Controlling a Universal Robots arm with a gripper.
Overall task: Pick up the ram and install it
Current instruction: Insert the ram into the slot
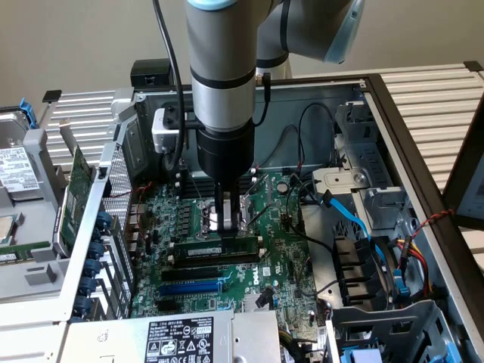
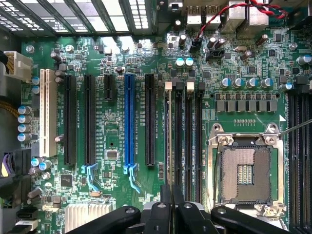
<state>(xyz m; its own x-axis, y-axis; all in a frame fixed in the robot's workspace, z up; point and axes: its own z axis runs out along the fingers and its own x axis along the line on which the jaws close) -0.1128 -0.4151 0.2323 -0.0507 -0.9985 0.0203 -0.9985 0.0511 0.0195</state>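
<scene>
My gripper [image 1: 230, 225] has its fingers pressed nearly together, tips right at the top edge of the ram [image 1: 219, 247]. The ram stands on edge along 1 of the black memory slots [image 2: 187, 136] beside the CPU socket [image 2: 243, 173]. Pickup and placing look done. I cannot tell whether it is clicked fully home.

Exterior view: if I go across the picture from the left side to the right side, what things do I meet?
Silver hard drive → green card standing on its edge → ram stick on the big green board → blue cable → red and yellow wires.
</scene>
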